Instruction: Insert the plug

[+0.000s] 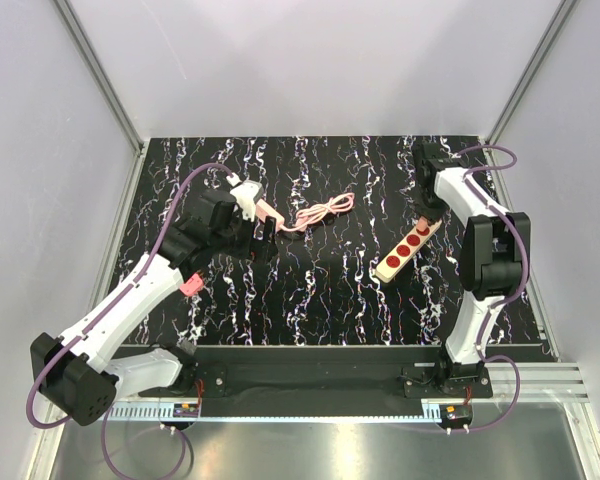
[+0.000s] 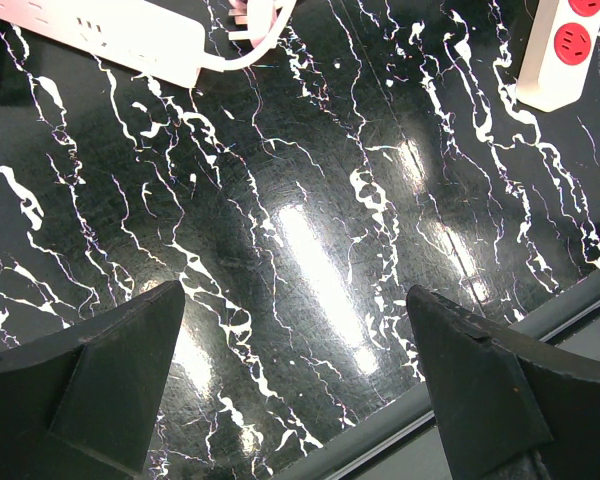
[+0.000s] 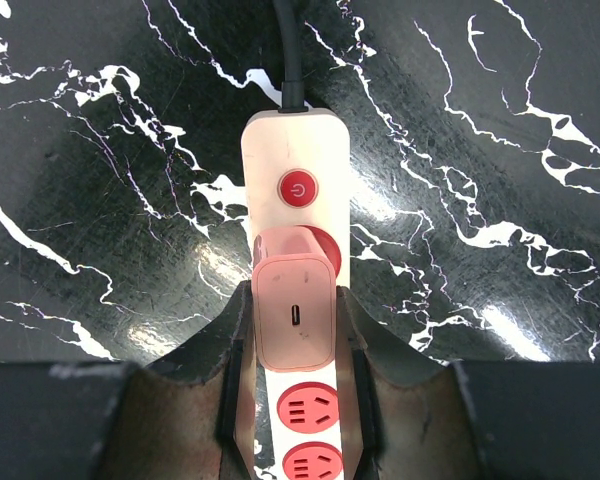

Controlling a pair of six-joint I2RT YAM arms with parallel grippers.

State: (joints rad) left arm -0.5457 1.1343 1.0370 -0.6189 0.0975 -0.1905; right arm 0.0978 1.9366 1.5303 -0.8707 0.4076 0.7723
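Note:
A cream power strip point(image 1: 408, 250) with red sockets lies at the right of the table. In the right wrist view the strip point(image 3: 295, 150) shows a red power button point(image 3: 297, 189) and a black cord at its far end. My right gripper point(image 3: 295, 335) is shut on a pink plug point(image 3: 295, 310), a charger block with a small port on its face. The plug stands over the first red socket, next to the button; I cannot tell how deep it sits. Two free red sockets point(image 3: 308, 408) show below it. My left gripper point(image 2: 295, 385) is open and empty above bare table.
A white power strip point(image 2: 100, 25) with a white lead lies at the far left. A pink cable point(image 1: 320, 213) is coiled mid-table. The cream strip's end point(image 2: 565, 50) shows in the left wrist view. The table's front edge point(image 2: 460, 390) runs well clear of the left fingers.

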